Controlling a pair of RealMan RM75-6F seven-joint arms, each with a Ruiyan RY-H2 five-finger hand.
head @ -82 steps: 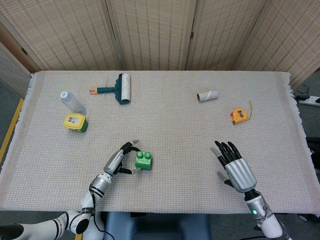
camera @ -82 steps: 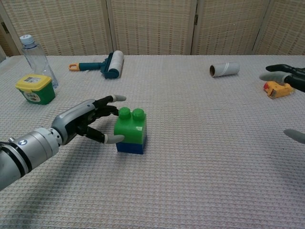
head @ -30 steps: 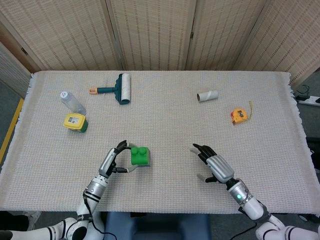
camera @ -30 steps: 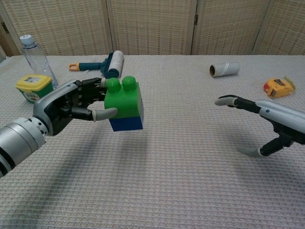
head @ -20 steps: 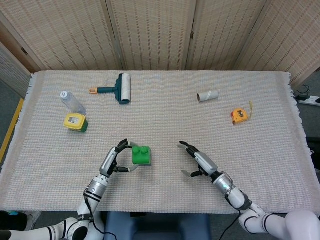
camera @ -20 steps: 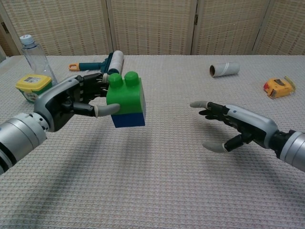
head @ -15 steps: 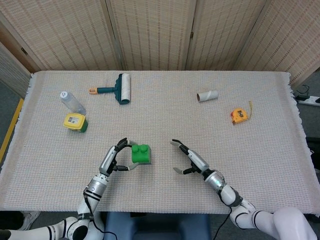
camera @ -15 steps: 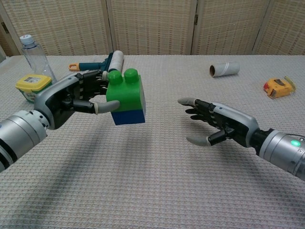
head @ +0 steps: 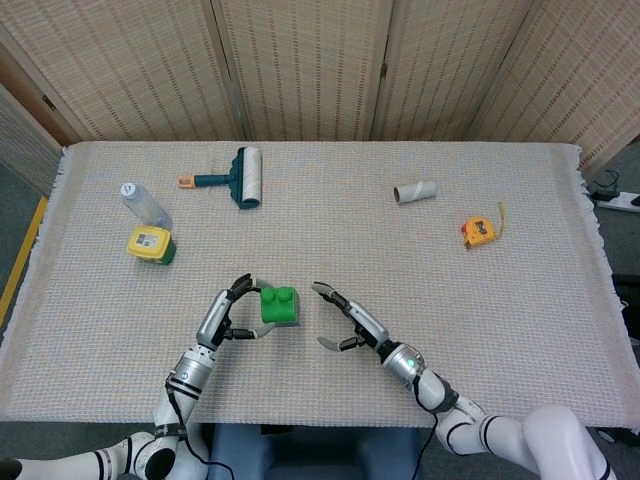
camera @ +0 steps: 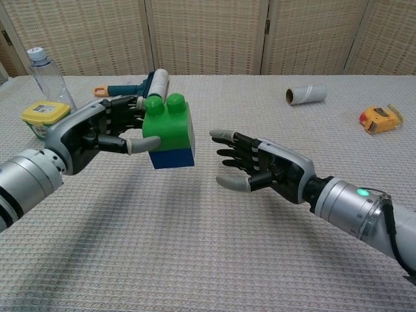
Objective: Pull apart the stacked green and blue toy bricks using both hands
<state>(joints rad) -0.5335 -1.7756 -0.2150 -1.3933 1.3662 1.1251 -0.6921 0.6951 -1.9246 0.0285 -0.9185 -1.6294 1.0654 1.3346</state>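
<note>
Above the table's near half, the left hand (camera: pixel 97 133) clamps the stacked green brick (camera: pixel 168 129) and blue brick (camera: pixel 172 158); the right hand (camera: pixel 263 168), fingers spread, nears. Grabbing green too would prevent separation.

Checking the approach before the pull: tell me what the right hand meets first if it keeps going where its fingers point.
Most likely the stacked bricks held by the left hand; the open right hand points at them across a free gap.

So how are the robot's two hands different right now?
The left hand holds the stacked green brick and blue brick off the table, while the right hand holds nothing. The left hand's fingers wrap the bricks; the right hand's fingers are spread apart, a gap short of them. Both are grey and black.
</note>
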